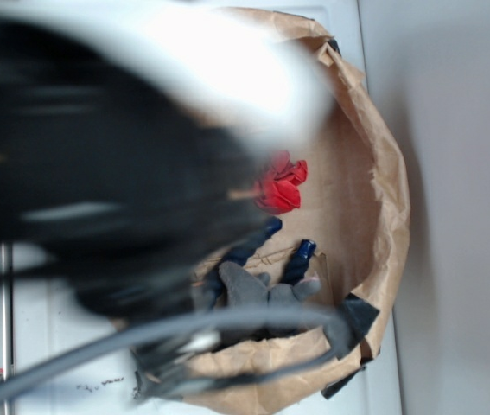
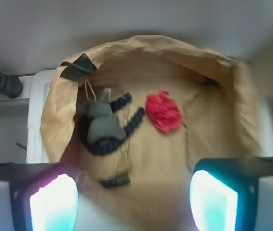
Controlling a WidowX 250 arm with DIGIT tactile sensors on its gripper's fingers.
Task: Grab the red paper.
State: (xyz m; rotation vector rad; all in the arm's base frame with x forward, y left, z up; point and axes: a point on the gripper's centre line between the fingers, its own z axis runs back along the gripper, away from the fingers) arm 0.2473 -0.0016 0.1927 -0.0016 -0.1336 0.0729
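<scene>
1. While the end effector (image 2: 134,202) hangs above the bag (image 2: 223,125) with its jaws spread wide and nothing between them, the red paper (image 2: 164,112) lies on the bag's floor, far of the pads and a little right of centre in the wrist view.
2. Just left of the paper sits a grey and dark-blue plush toy (image 2: 105,127); one blue limb reaches almost to the wad, though blur hides whether they touch.
3. In the exterior view the arm (image 1: 98,156) blocks much of the scene, but the paper (image 1: 281,186) shows beside the toy (image 1: 257,281), well inside the bag wall (image 1: 391,199).
4. The step in hand looks like the approach: nothing is gripped yet.
5. To do it well, centre the wad between the pads before going down, shifting slightly right so the left pad (image 2: 54,204) clears the toy's limb.
6. Descend inside the rim without brushing the paper walls, which would likely fold inward.
7. Close gently; a thin crumpled wad should compress easily, so low grip near the floor seems safest.
</scene>
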